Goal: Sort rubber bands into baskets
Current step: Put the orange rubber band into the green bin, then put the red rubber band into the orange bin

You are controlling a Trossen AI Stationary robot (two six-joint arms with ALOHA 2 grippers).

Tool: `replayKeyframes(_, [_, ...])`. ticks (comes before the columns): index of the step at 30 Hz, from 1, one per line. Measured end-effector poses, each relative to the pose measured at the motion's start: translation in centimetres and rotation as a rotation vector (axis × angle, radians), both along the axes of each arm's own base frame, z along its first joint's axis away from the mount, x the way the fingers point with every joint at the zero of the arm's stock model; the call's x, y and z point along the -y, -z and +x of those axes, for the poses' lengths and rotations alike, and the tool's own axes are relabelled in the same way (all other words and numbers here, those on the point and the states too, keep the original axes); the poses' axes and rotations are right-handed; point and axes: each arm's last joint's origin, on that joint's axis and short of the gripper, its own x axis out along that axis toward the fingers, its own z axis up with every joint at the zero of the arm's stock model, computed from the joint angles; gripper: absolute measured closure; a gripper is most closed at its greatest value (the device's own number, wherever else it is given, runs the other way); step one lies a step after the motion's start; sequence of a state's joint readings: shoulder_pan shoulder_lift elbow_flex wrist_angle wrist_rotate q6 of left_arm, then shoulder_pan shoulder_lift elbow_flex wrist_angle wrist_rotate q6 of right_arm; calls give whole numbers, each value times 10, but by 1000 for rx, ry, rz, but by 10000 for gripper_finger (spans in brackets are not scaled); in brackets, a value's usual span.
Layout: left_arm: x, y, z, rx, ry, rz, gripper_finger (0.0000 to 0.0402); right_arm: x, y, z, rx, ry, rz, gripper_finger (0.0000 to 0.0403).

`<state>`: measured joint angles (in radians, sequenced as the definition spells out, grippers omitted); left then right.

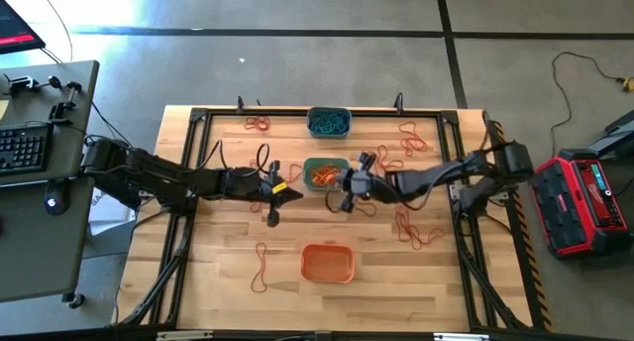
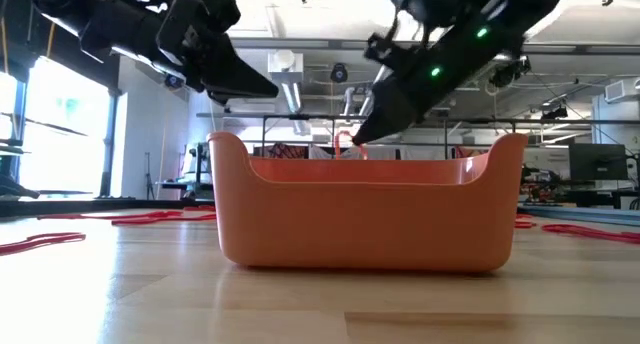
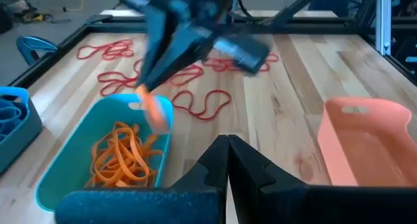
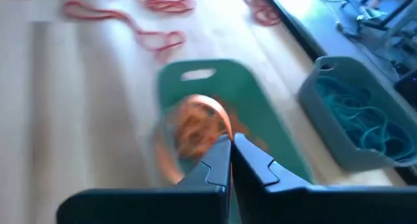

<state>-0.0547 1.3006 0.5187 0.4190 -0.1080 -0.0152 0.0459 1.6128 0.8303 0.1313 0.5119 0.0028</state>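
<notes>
Right gripper (image 3: 151, 97), fingers pinched on a thin floppy orange rubber band (image 3: 154, 111), hangs over the teal-green plastic basket (image 3: 65, 168); left gripper (image 1: 273, 189), closed and empty, waits beside it. The band looks light and limp; best pinched across one strand.

Dark jointed arms, black cables, green lights

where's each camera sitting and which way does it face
High: above the table, looking straight down; both arms show, right gripper over the teal basket.
Low: at table height, looking level across; orange basket in front, arms above.
Left wrist: on the left arm, facing the right gripper; its own shut left gripper shows.
Right wrist: looks past its shut fingers, which pinch an orange band.
Shared: both wrist views show the teal basket.
</notes>
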Motion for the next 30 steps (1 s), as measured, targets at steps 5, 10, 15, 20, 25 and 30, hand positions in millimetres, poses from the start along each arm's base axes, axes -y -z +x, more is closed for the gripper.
replayKeyframes(5, [0, 1, 0, -4, -5, 11, 401, 32, 13, 9, 13, 6, 21, 403])
replayKeyframes(10, [0, 1, 0, -5, 0, 9, 401, 47, 32, 13, -30, 29, 44, 402])
replayKeyframes(15, [0, 1, 0, -7, -10, -30, 402, 49, 39, 13, -40, 45, 57, 401])
replayKeyframes(20, [0, 4, -1, -36, -24, -97, 401, 49, 38, 14, -37, 39, 50, 361])
replayKeyframes(25, [-1, 2, 0, -16, -38, -62, 401, 49, 36, 15, 18, 79, 99, 301])
replayKeyframes(30, [-2, 0, 1, 12, -39, -54, 401, 49, 36, 15, 29, 84, 104, 278])
